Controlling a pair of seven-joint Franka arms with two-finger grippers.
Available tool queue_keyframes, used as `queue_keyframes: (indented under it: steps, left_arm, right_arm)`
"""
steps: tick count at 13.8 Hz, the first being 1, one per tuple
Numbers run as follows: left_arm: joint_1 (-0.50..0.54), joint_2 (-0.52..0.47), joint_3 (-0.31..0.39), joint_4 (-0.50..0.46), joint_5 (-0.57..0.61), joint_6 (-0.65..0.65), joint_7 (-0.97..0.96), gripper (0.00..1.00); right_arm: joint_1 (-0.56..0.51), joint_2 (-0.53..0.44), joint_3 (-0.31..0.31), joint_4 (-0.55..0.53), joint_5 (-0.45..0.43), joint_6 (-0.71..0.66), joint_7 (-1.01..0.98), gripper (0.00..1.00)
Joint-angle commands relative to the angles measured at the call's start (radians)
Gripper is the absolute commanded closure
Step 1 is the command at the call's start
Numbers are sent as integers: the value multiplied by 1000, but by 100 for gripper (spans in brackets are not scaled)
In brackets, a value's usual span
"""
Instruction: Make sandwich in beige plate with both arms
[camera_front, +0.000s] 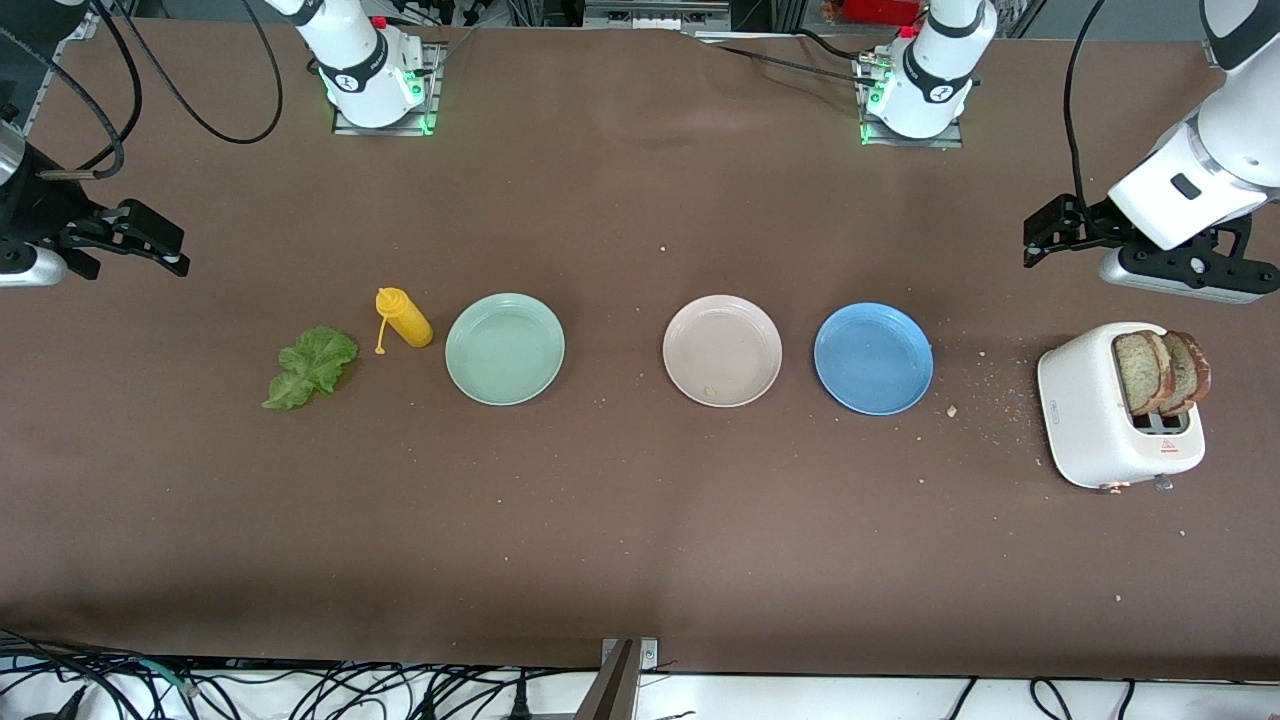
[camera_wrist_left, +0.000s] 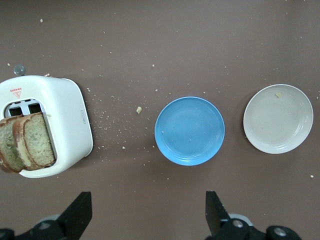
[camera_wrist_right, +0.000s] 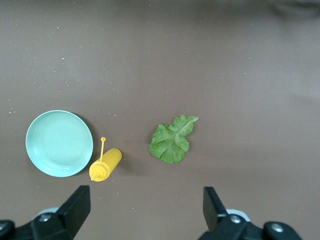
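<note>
The brown bench (camera_front: 640, 520) carries a white toaster (camera_front: 1090, 410) with a red warning triangle, two bread slices (camera_front: 1160, 372) standing in its slots under the left jaws (camera_front: 1045, 240), which hang apart. The beige plate (camera_front: 722, 350), pale and crumb-dotted, sits midway between both jaws. The lettuce (camera_front: 310, 366) lies below the right jaws (camera_front: 165, 245), also apart.

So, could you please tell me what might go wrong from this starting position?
1. The two bread slices stand packed together in the toaster; the open left claw may drag both out or tip the toaster.
2. The lettuce leaf lies flat, so the open right claw might slip off it.
3. The mustard bottle beside it could be knocked.
</note>
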Motion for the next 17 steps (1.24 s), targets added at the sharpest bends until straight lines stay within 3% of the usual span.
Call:
queue_keyframes:
  steps: [1,17]
  left_arm:
    - [4,17,-3,58,-5,-43,-8,0]
    - [8,24,-6,86,10,-61,-8,0]
  right_arm:
    - [-1,9,-2,22,3,2,0,0]
    - [-3,10,-2,22,3,2,-5,0]
